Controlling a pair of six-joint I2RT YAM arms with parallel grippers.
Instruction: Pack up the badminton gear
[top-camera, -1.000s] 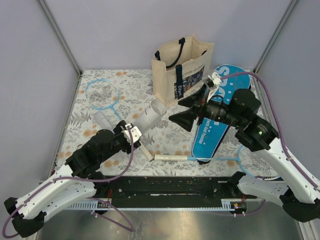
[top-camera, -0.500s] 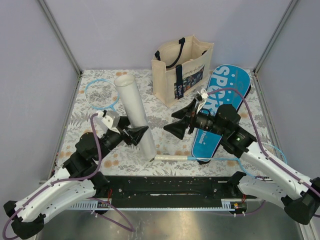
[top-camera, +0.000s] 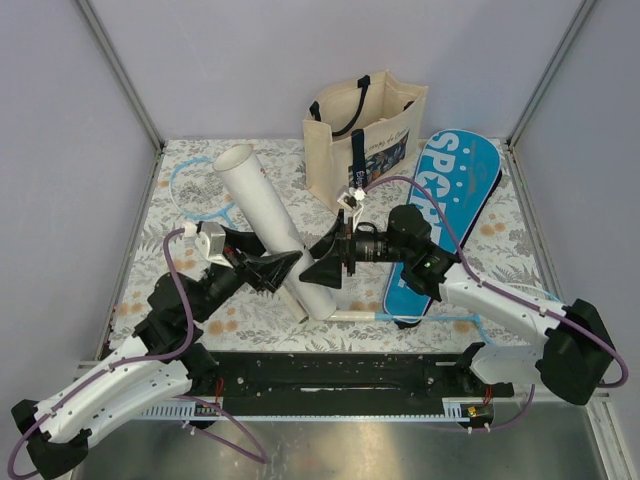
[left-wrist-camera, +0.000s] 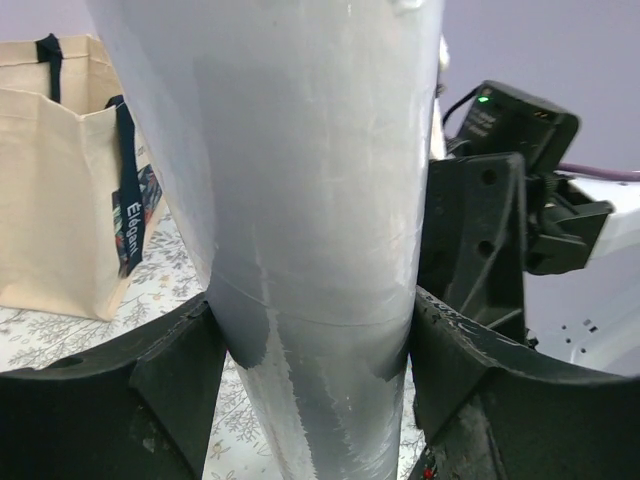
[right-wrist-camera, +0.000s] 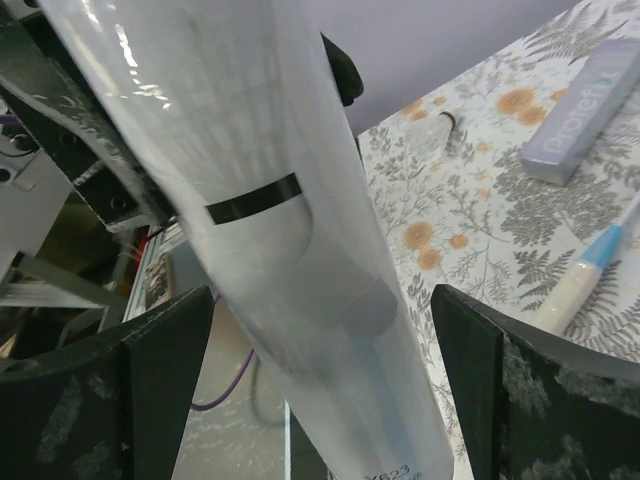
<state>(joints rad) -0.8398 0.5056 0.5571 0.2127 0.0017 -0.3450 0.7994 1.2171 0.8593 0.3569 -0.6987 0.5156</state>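
The long white tube (top-camera: 268, 220) leans up and to the left over the table. My left gripper (top-camera: 280, 268) is shut on its lower part; in the left wrist view both fingers (left-wrist-camera: 170, 370) press the tube (left-wrist-camera: 310, 180). My right gripper (top-camera: 322, 268) is open, its jaws straddling the tube (right-wrist-camera: 290, 230) near the bottom with gaps on both sides. The blue "SPORT" case (top-camera: 445, 200) lies at the right. One light-blue racket (top-camera: 195, 190) lies at the back left, partly behind the tube. The other racket's white handle (top-camera: 345, 315) lies at the front, its head under my right arm.
The cream tote bag (top-camera: 365, 130) with navy straps stands open at the back centre, also seen in the left wrist view (left-wrist-camera: 70, 190). Grey walls and metal posts enclose the floral table (top-camera: 480, 240). A black rail runs along the near edge.
My right gripper has moved left until its open jaws straddle the tube's lower part. My left gripper has shifted slightly right with the tube, whose top now leans further left.
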